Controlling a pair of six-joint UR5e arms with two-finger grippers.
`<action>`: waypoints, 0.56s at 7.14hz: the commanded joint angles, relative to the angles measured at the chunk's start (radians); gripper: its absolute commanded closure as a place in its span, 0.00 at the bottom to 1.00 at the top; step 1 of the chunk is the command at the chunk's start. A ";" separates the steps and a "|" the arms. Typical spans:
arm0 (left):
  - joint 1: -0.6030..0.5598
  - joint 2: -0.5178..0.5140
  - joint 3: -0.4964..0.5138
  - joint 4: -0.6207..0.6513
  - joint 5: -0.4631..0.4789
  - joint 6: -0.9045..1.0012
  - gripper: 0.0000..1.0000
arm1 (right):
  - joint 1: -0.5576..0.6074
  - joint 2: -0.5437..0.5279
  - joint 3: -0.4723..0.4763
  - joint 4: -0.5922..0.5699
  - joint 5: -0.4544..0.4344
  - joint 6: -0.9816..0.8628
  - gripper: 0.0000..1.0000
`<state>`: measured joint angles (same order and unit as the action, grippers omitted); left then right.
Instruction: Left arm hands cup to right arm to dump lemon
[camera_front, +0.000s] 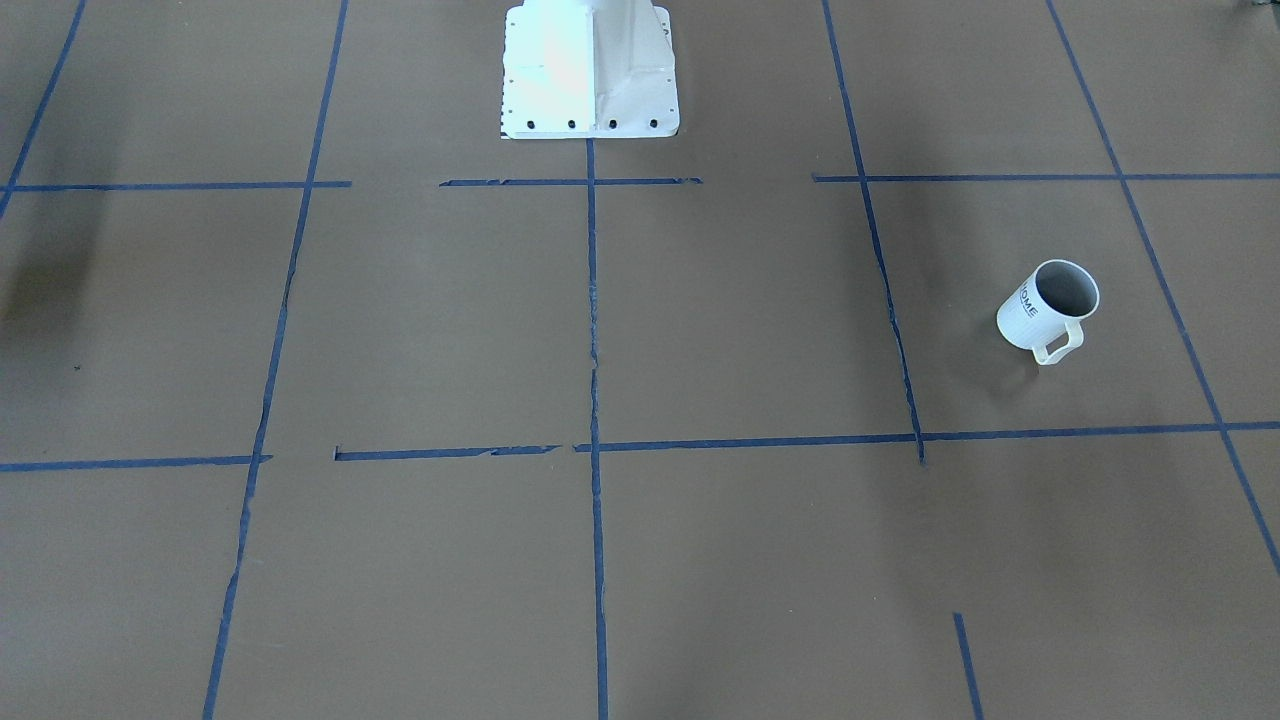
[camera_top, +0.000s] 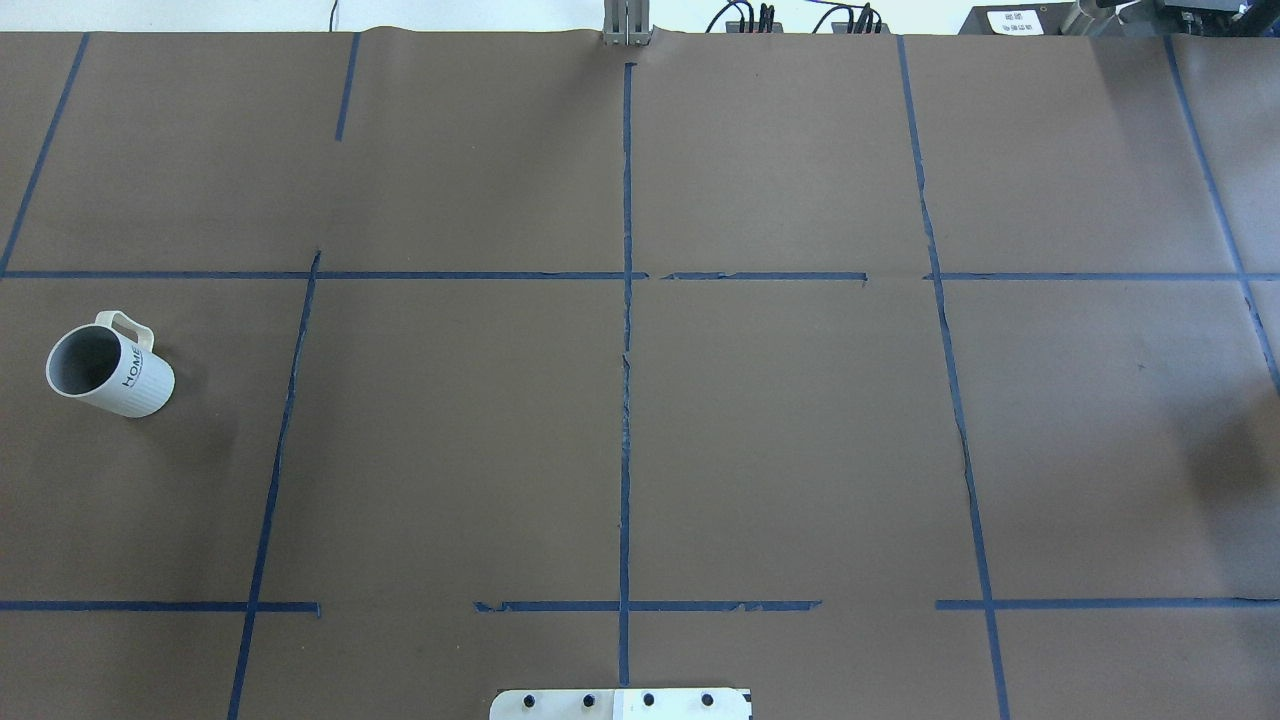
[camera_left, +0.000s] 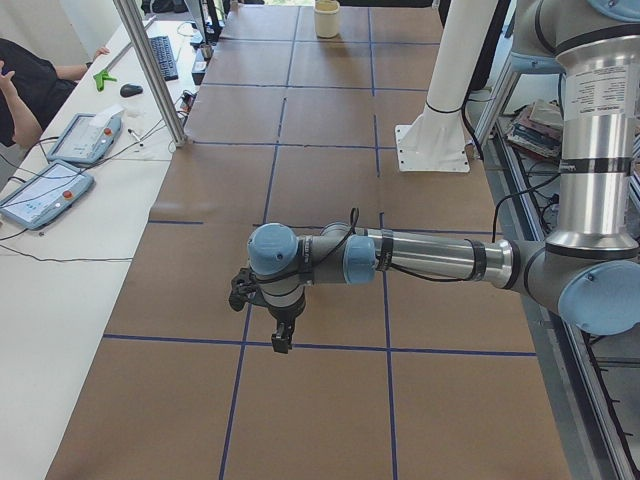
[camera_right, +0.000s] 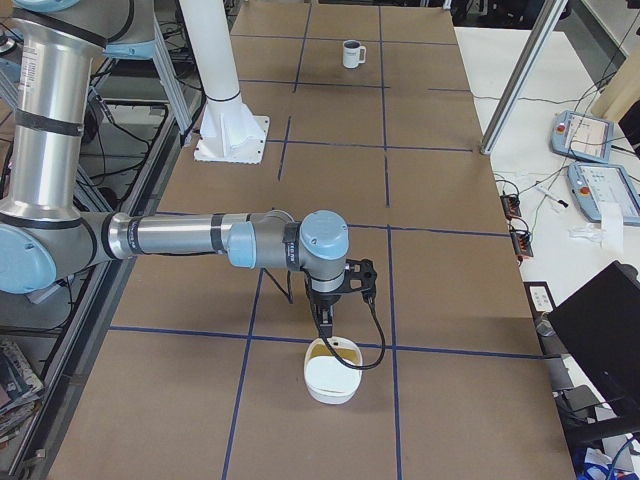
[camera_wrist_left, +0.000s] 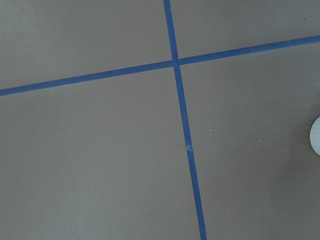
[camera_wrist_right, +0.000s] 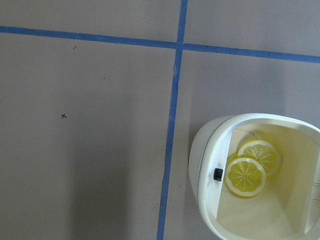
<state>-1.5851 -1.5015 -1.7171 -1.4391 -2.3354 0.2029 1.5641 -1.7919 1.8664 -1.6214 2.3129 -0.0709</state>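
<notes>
1. We see the cup (camera_top: 108, 370) standing upright on the brown paper table (camera_top: 640, 450), at the robot's left end. Its handle points away from the robot's base (camera_top: 620, 704), and "HOME" shows on its ribbed side.
2. From the front-facing camera the cup (camera_front: 1048, 310) shows only a grey inside; we cannot tell whether anything lies in it.
3. The left gripper (camera_left: 282, 342) hangs with its fingers pointing down over the paper, near a blue tape line (camera_left: 330, 348). It appears only in the side view, so we cannot tell whether its jaws are apart or together.
4. The right gripper (camera_right: 326, 328) points down just above a cream container (camera_right: 333, 372) at the table's right end, well apart from the cup (camera_right: 352, 54). Here too we cannot tell how the jaws stand.
5. The right wrist camera looks into the cream container (camera_wrist_right: 207, 150), where two lemon slices (camera_wrist_right: 245, 176) lie overlapping, one partly under the other.
6. The left wrist camera shows a crossing of tape lines on bare paper.
</notes>
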 joint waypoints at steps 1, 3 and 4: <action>0.001 0.003 0.017 0.000 0.007 0.000 0.00 | -0.001 -0.001 -0.004 0.000 -0.001 0.002 0.00; 0.001 0.003 0.016 -0.003 0.010 0.000 0.00 | -0.001 0.002 -0.018 0.006 -0.001 0.002 0.00; 0.001 0.004 0.014 -0.003 0.010 0.001 0.00 | -0.001 0.002 -0.019 0.006 -0.001 0.002 0.00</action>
<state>-1.5846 -1.4983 -1.7015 -1.4412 -2.3265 0.2024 1.5632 -1.7910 1.8509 -1.6161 2.3117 -0.0691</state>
